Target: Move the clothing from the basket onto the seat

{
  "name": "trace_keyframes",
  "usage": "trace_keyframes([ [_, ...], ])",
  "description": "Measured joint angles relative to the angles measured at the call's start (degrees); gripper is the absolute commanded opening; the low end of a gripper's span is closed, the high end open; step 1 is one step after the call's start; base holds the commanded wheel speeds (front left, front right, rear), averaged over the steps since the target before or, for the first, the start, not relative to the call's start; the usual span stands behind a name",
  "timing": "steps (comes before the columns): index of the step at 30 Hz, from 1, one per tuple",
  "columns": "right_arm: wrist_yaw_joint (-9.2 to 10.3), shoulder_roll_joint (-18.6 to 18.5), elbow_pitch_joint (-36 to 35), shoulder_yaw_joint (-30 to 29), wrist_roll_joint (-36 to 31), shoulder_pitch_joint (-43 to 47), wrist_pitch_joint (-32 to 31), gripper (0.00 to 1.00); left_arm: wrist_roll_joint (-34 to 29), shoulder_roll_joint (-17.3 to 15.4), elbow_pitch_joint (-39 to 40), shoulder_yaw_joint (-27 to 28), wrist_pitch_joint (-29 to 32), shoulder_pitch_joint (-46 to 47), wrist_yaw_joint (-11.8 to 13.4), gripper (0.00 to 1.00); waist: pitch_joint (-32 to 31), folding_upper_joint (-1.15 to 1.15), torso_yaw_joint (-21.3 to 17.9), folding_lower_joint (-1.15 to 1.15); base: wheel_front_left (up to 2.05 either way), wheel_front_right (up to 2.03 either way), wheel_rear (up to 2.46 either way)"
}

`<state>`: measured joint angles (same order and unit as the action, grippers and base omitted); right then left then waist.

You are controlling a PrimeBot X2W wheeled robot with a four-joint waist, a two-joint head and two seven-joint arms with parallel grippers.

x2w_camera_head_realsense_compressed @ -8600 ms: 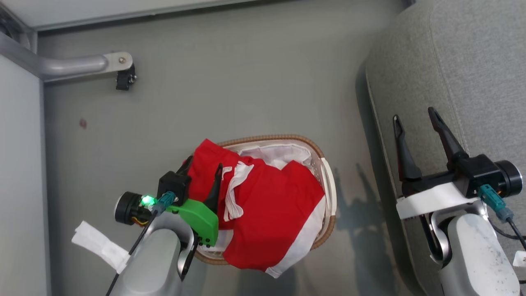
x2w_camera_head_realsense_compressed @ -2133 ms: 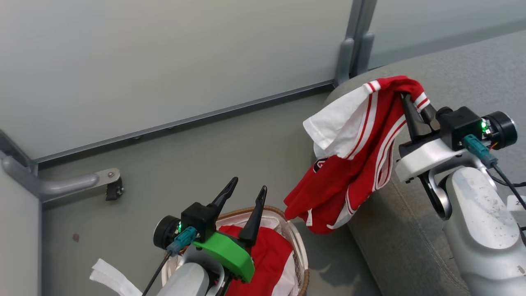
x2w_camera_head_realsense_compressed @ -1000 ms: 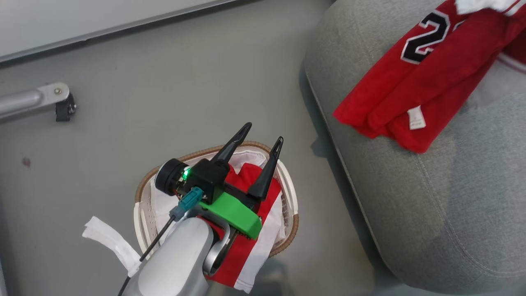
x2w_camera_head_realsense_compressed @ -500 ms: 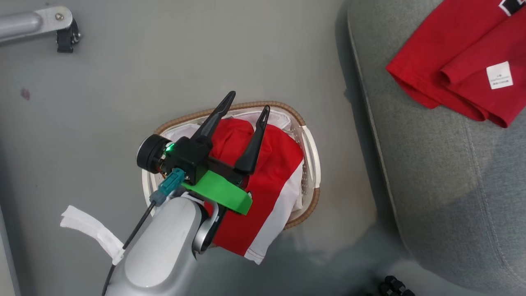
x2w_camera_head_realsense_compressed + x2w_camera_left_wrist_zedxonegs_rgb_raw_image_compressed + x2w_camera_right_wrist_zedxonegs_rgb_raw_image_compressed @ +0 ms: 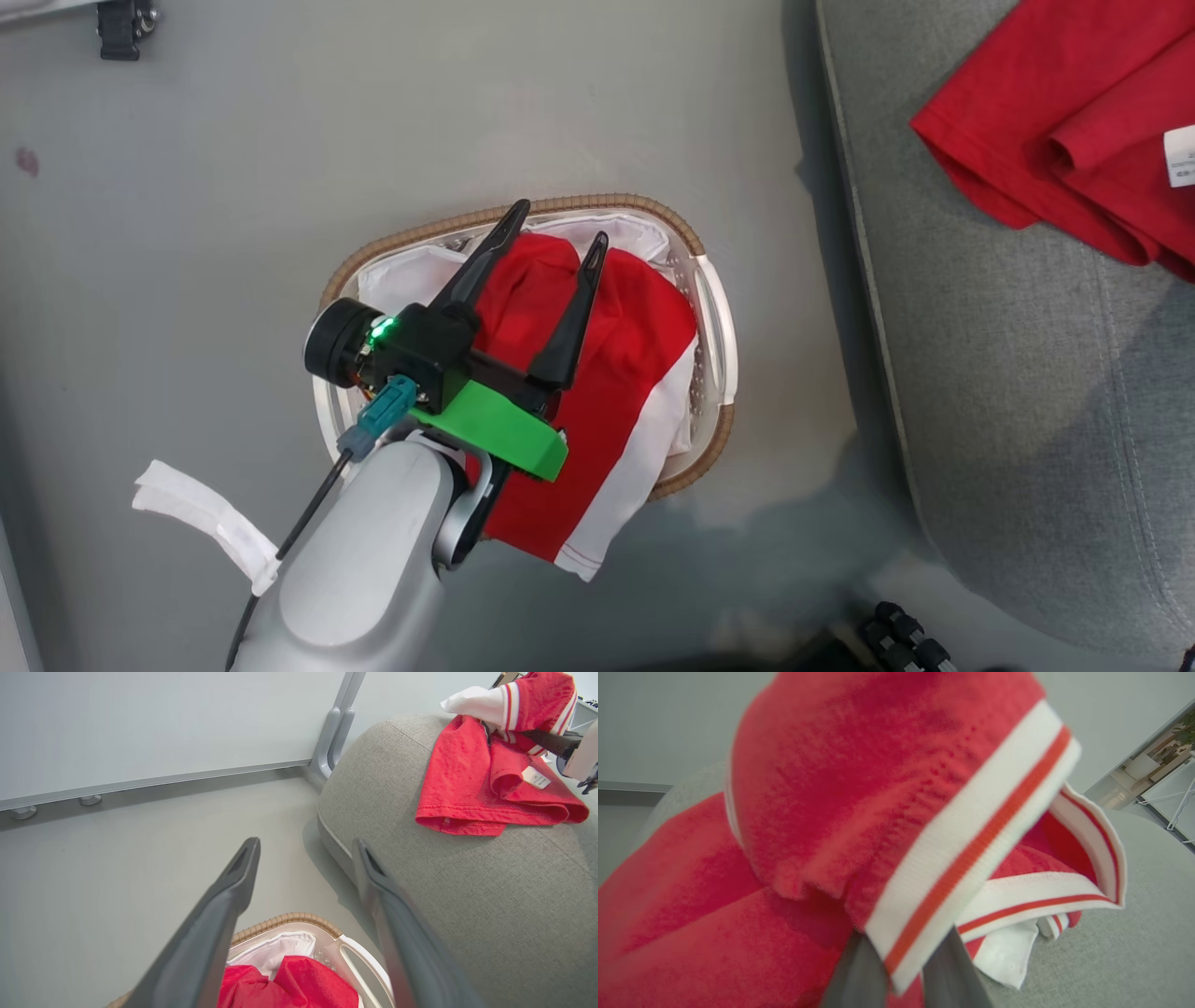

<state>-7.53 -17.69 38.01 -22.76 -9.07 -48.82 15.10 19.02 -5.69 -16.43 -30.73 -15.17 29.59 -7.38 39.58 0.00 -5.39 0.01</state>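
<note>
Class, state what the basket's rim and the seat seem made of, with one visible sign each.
Basket rim: probably woven wicker or rope, brown, matte; a braided texture shows. Seat: likely upholstery fabric, light grey, matte; fine weave and a stitched seam show.

Smooth grey floor (image 5: 187, 233), small dark stain (image 5: 27, 161), pale wall panel (image 5: 163, 723), grey post (image 5: 334, 737).

The left forearm (image 5: 355, 569) is showing a smooth silver-grey shell with a strip of white tape (image 5: 196, 509) sticking out from it. A black cable (image 5: 313, 509) is running into a teal plug (image 5: 378, 425), a bright green bracket (image 5: 495, 434) is sitting under the black wrist block (image 5: 425, 341), and a small green light (image 5: 380, 329) is glowing beside a round black cap (image 5: 329, 350). The left gripper (image 5: 562, 221) is tapering into two long dark fingers (image 5: 219, 914).
</note>
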Motion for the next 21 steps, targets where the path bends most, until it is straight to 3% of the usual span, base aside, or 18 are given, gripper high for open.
trace_keyframes([
  [2, 0.00, 0.42, -0.69, 0.42, 0.31, 1.42, 0.00, 0.50, 0.00, 0.01, -0.32, -0.02, -0.01, -0.03, 0.00, 1.00, -0.59, 0.00, -0.16, 0.00, 0.00, 0.00, 0.00],
  [3, 0.00, 0.48, -1.25, 0.60, 0.34, 1.98, 0.00, 1.00, 0.00, 0.01, -0.44, 0.00, 0.00, -0.05, 0.00, 1.00, -0.85, 0.00, -0.22, 0.00, 0.00, 0.00, 0.00],
  [21, 0.00, 3.37, -8.91, 6.70, 2.14, 17.72, 0.00, 1.00, 1.10, 0.69, -2.37, 4.21, -0.01, -5.60, 0.00, 1.00, -11.41, 0.00, -1.20, -0.01, 0.00, 0.00, 0.00],
])
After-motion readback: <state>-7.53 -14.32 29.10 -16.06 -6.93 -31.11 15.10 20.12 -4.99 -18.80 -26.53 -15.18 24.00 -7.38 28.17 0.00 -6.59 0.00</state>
